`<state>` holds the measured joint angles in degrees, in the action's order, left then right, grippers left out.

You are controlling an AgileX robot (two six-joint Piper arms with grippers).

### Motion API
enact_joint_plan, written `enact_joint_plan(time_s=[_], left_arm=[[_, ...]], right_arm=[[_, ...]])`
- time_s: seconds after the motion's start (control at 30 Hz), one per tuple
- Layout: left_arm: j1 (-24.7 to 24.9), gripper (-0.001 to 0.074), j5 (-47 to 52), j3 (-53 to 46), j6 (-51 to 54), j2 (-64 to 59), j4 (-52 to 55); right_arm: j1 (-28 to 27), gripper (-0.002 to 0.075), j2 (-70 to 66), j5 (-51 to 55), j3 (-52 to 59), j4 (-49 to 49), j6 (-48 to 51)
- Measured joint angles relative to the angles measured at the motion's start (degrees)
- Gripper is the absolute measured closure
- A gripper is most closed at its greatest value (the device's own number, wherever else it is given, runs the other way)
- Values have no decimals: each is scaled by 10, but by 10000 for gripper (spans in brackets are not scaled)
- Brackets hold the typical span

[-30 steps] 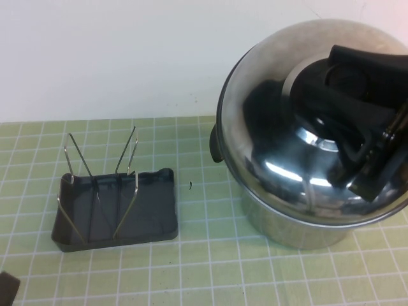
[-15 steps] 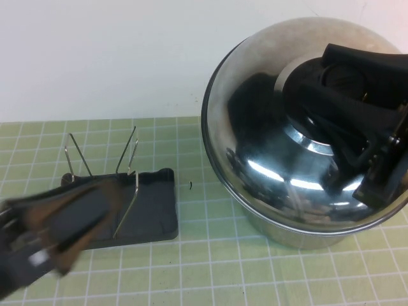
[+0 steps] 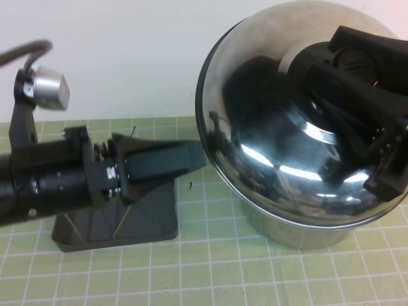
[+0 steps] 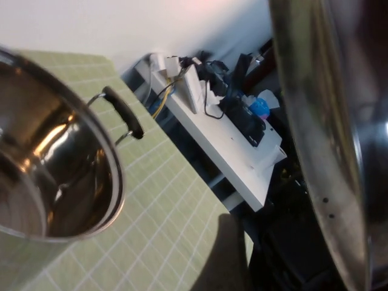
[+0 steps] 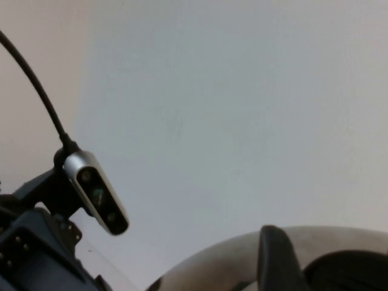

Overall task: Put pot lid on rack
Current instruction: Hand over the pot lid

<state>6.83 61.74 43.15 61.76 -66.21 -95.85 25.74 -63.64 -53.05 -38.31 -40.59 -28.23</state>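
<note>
Pot lid (image 3: 268, 127): large, domed, shiny steel; lifted and tilted above the pot at the right of the scene, polished top facing left and toward the camera, black knob (image 3: 357, 60) at the far right under the right arm's black parts; rim also visible edge-on in the left wrist view (image 4: 315, 139); a pale curve of the dome low in the right wrist view (image 5: 212, 260).
Pot (image 3: 299, 226): deep steel, standing on the mat at the right, mostly hidden beneath the lid from above; open and shiny inside in the left wrist view (image 4: 54, 176), one black side handle (image 4: 124, 112) showing.
Mat (image 3: 210, 268): light green with a white grid, covering the table.
Left arm (image 3: 51, 175): black, reaching in from the left edge, lying over the rack, silver wrist camera (image 3: 48, 89) standing on a bracket at its far side.
Left gripper (image 3: 194, 159): dark fingers pointing right, tips just beside the lid's left rim; cannot tell how wide, nor whether touching.
Right gripper (image 3: 373, 143): on the lid's upper right at the knob, closed around the knob and carrying the lid off the pot.
Rack (image 3: 146, 220): dark grey tray on the mat at the left, largely covered by the left arm; near edge and right corner visible, thin wire prongs partly seen.
</note>
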Motion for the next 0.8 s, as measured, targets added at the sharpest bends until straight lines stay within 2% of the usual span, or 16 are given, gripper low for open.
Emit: enact_joint_plan(time_s=[0.33, 0.6, 0.7, 0.8], left_arm=[[12, 185, 11, 78, 18, -7, 0], [121, 204, -82, 115, 18, -15, -1], [154, 301, -108, 131, 15, -24, -4], [173, 511, -115, 143, 7, -25, -14]], right_arm=[[0, 389, 0, -37, 0, -6, -23], [0, 389, 0, -43, 0, -16, -48], [0, 389, 0, -48, 0, -23, -51], [-3, 389, 0, -35, 0, -22, -55]])
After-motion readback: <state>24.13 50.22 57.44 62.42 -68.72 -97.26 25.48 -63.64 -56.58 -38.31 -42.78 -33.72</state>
